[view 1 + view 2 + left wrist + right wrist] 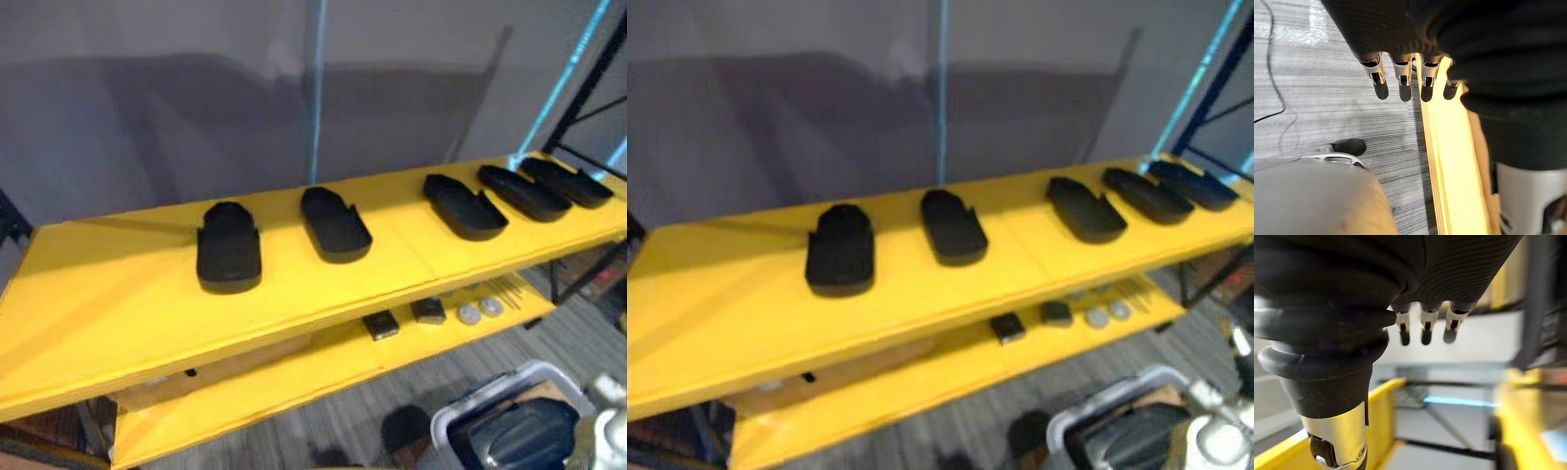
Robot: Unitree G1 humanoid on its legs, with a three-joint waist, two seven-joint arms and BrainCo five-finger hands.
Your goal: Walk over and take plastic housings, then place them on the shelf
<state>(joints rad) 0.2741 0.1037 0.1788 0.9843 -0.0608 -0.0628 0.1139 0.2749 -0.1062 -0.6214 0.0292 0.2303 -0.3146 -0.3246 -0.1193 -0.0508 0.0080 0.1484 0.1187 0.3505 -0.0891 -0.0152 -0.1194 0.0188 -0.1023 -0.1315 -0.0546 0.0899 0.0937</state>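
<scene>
– Left robot hand [1402, 84] hangs over the floor [1327, 98] beside the edge of the yellow shelf [1449, 161], fingers straight and loose, holding nothing. And the other?
– Right robot hand [1425, 330] is much the same: fingers relaxed, nothing between them and the thumb.
– Where are the plastic housings, then?
– Five black ones lie in a row on the shelf's top board: one at centre left [228, 253], one at centre [335, 225] and three close together toward the upper right [464, 208]. At the lower right of the frame a pale bin [458, 411] holds what looks like another dark housing [519, 439], though it is blurred.
– How would one handle?
– Light and stiff, I'd judge. It's a thin, smooth shell, so probably a little slippery under the fingertips. I'd take it across its narrow width near the middle, thumb on one long wall and fingers on the other, so it doesn't tip. A hard squeeze might flex the open shell.
– And the lower board [294, 377]?
– Small dark blocks [380, 324] and round silver pieces [469, 313], which don't look like housings.
</scene>
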